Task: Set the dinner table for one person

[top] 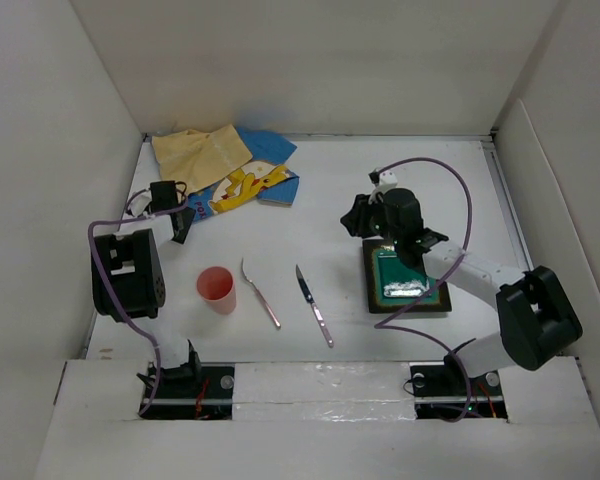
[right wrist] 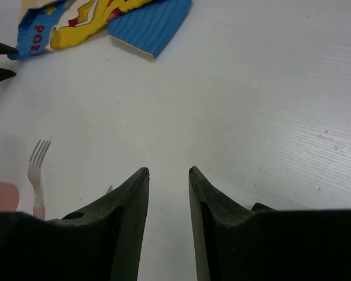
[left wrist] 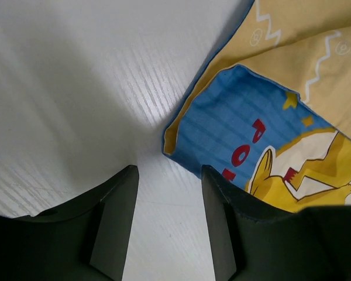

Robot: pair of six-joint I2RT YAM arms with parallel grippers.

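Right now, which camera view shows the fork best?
The top external view: the whole fork lies in sight, between the pink cup and the knife. The right wrist view catches only its tines and neck at the left edge. The left wrist view does not show it.

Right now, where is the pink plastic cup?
In the top view, the pink plastic cup sits left of centre on the white dinner table, just left of the pink-handled metal fork and right of the left arm.
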